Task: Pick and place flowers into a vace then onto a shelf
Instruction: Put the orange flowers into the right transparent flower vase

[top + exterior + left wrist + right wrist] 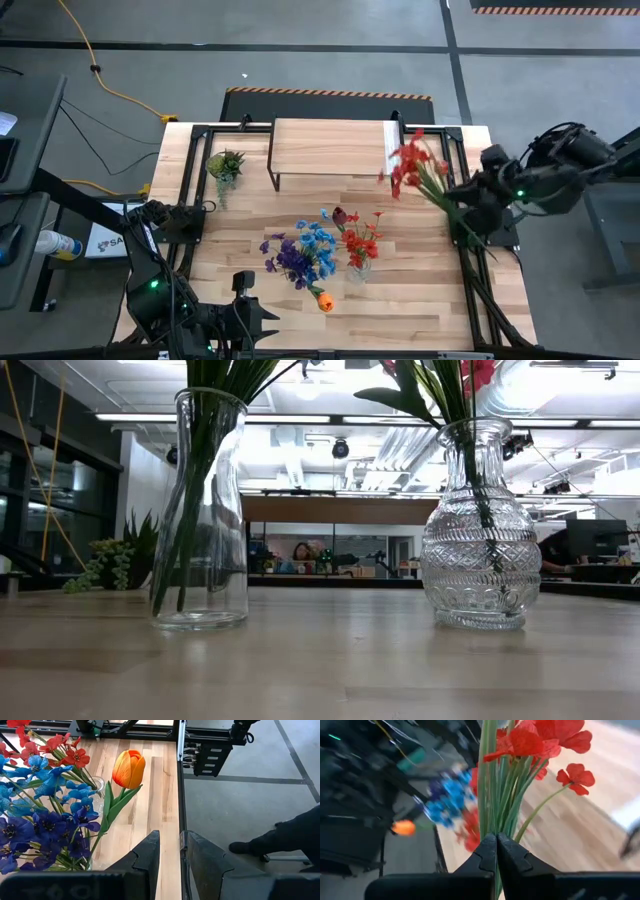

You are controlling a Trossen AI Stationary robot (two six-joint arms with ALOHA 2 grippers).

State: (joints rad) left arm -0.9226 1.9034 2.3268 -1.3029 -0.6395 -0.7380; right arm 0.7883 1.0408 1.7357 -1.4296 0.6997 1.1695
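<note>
Above the table's [400, 300] right edge, the right hand [496, 851] pinches red flowers [412, 160], stem ends showing.

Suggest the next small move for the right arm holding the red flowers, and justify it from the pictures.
Probably carry the bunch toward the table's middle. The right end effector is shut on the red flowers, held above the table's right edge near the shelf, while both vases stand nearer the centre.

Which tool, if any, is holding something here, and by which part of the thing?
The right tool is shut on a bunch of red flowers, gripping the green stems below the blooms. The left tool holds nothing.
</note>
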